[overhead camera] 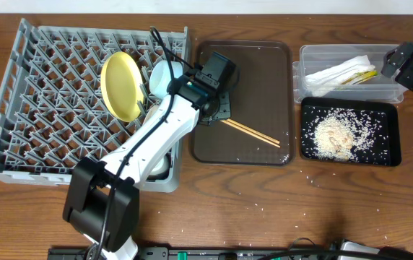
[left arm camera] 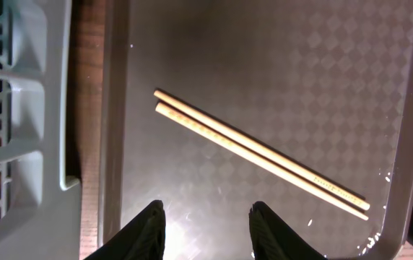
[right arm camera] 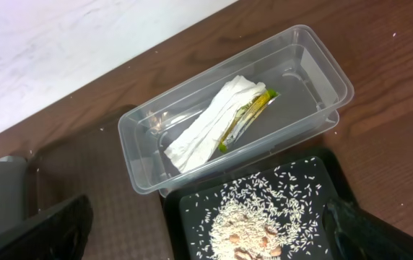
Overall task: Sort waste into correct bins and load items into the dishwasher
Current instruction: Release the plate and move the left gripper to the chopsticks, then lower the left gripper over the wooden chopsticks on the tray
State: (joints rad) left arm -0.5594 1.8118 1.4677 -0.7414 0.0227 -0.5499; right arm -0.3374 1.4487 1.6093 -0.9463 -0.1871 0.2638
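Observation:
The pair of wooden chopsticks (overhead camera: 253, 132) (left arm camera: 261, 152) lies slantwise on the brown tray (overhead camera: 264, 65). My left gripper (overhead camera: 219, 112) (left arm camera: 206, 217) hovers over that tray just short of their near ends, open, nothing between its fingers (left arm camera: 152, 227). In the grey dishwasher rack (overhead camera: 19, 137) the yellow plate (overhead camera: 123, 85) stands on edge beside the light blue bowl (overhead camera: 164, 76). The clear tub (overhead camera: 315, 54) (right arm camera: 141, 155) holds a white napkin (right arm camera: 206, 126) and a yellow-green wrapper (right arm camera: 246, 115). Rice crumbs (overhead camera: 335, 133) (right arm camera: 264, 217) fill the black tray (overhead camera: 390, 155) (right arm camera: 185, 217). My right gripper (overhead camera: 403, 62) (right arm camera: 210, 242) hangs wide open by the clear tub's right end.
The rack's slatted wall (left arm camera: 19, 130) stands close to the left of my left gripper, beside the brown tray's rim (left arm camera: 112, 108). A white dish (overhead camera: 161, 167) shows partly under the left arm at the rack's front corner. Stray rice grains (overhead camera: 315, 177) dot the wooden table.

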